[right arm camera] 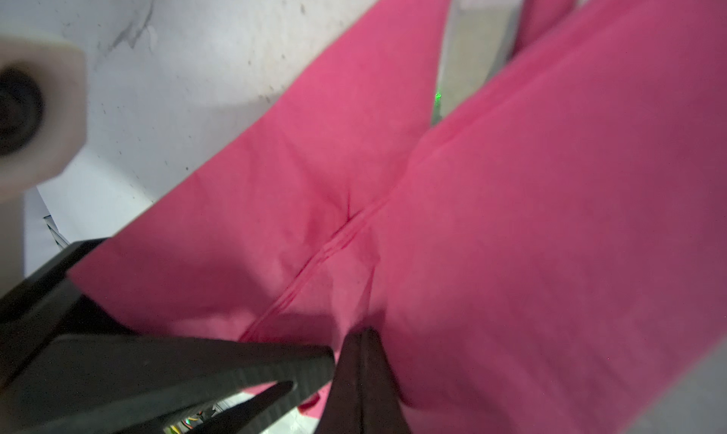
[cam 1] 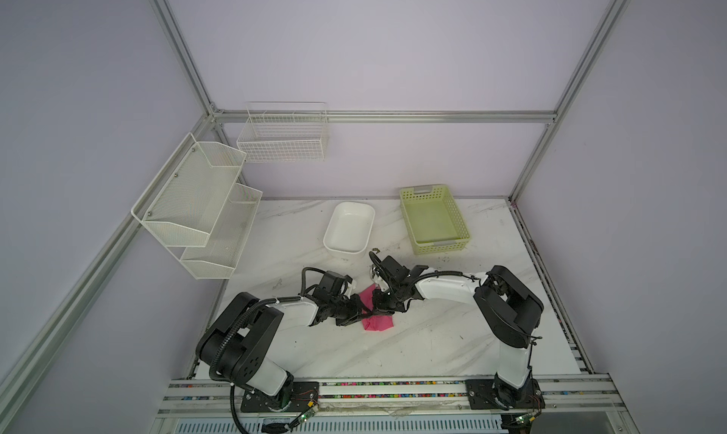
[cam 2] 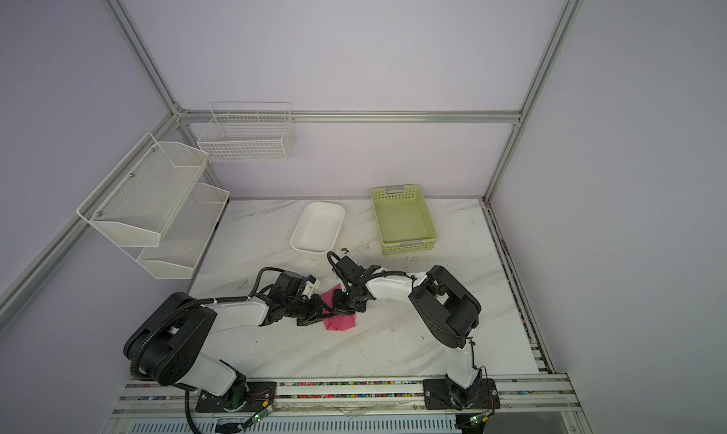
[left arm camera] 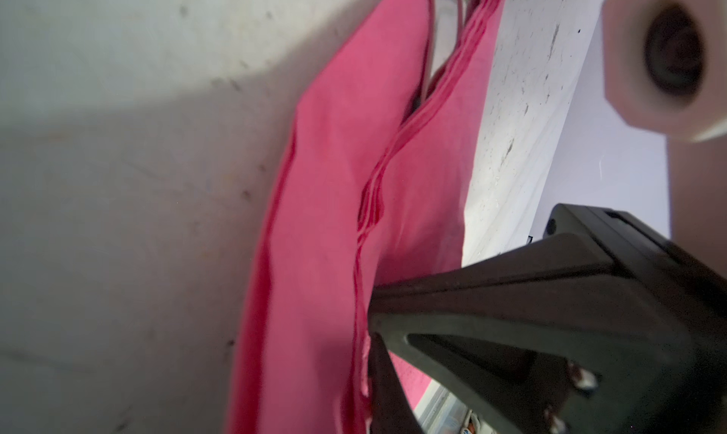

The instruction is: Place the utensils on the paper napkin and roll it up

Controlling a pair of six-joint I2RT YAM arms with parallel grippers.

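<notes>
The pink paper napkin (cam 1: 379,322) (cam 2: 340,324) lies folded over on the marble table, between the two grippers. In the wrist views its folds (left arm camera: 334,176) (right arm camera: 550,215) leave a gap where shiny metal of the utensils (left arm camera: 444,23) (right arm camera: 472,50) shows. The utensils' handles are hidden inside the napkin. My left gripper (cam 1: 365,313) (left arm camera: 371,345) is closing on a layered edge of the napkin. My right gripper (cam 1: 375,299) (right arm camera: 362,333) is right beside it, fingertips pressed together on puckered napkin paper. The left gripper's finger (right arm camera: 177,369) crosses the right wrist view.
A white tub (cam 1: 342,251) and a green perforated basket (cam 1: 442,247) stand behind the grippers toward the back wall. A white mesh shelf (cam 1: 196,207) hangs on the left wall and a wire basket (cam 1: 283,148) on the back wall.
</notes>
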